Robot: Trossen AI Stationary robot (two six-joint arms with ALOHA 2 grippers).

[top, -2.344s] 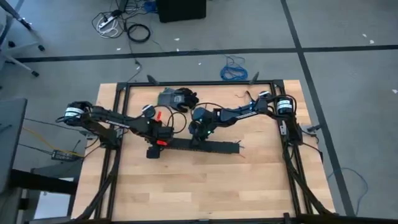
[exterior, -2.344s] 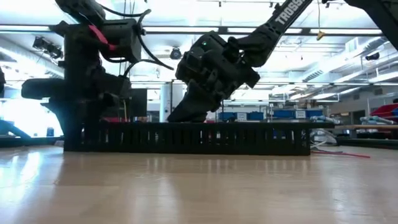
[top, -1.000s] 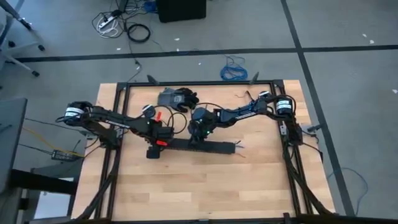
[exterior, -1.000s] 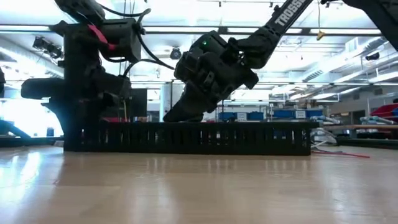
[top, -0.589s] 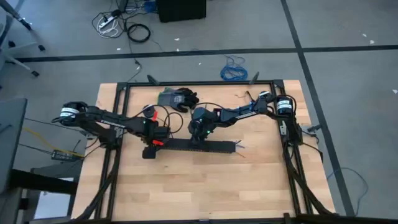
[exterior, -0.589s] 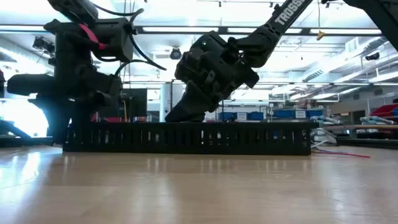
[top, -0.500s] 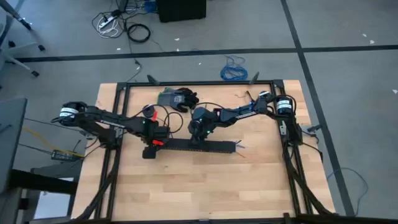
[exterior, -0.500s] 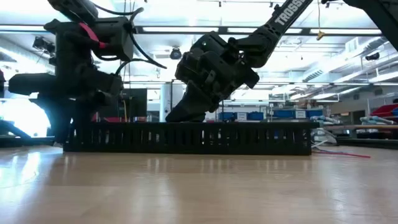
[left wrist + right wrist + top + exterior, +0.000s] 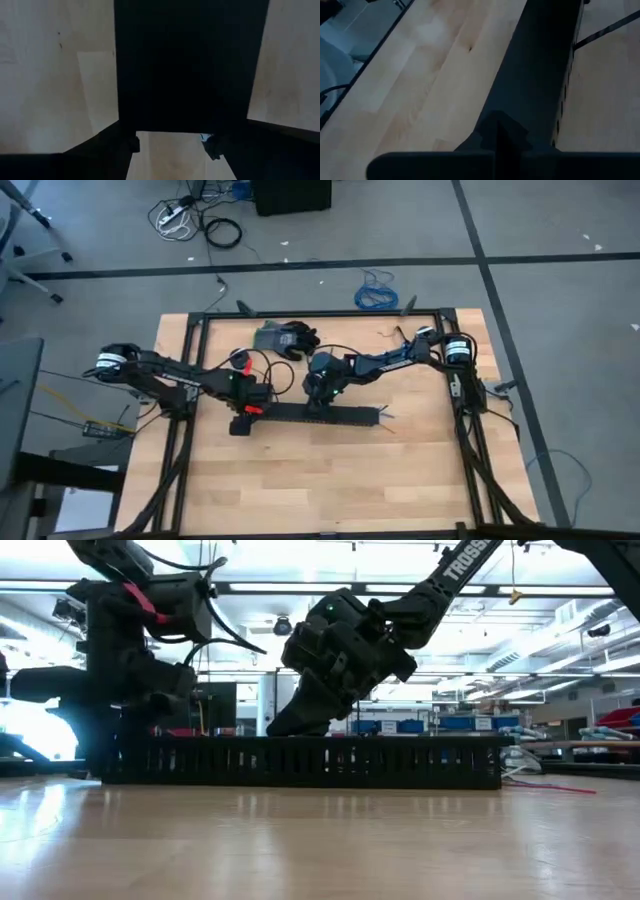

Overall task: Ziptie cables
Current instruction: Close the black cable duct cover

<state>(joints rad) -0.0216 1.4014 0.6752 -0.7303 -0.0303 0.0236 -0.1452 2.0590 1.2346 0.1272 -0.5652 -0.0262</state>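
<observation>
- I have the left claw (image 9: 241,422) down at the left end of the long black slotted channel (image 9: 310,415), which lies across the middle of the counter (image 9: 330,480).
- In the left wrist view the left claw (image 9: 170,144) is spread wide. Its two fingertips (image 9: 129,144) stand on either side of a strip of bare wood, right at the channel's (image 9: 190,65) cut end. I cannot tell whether they touch the channel.
- The right claw (image 9: 314,406) is lowered onto the channel a little left of its middle, with its arm reaching in from the right of the frame.
- From table height, the right claw (image 9: 285,725) slants down to the channel's (image 9: 300,762) top edge. I cannot tell whether it is wide or narrow. The right wrist view shows the claw's dark fingers over the channel, with bare wood on both sides.
- The cables (image 9: 386,418) poke out of the channel's right end, lying on the wood just right of centre frame. In the low view they show as a few thin strands (image 9: 522,774) at the right end of the channel.
- A grey and black bundle (image 9: 285,337) sits near the counter's upper edge, well apart from the channel.
- A blue coiled cable (image 9: 375,292) lies on the floor above the counter in the frame.
</observation>
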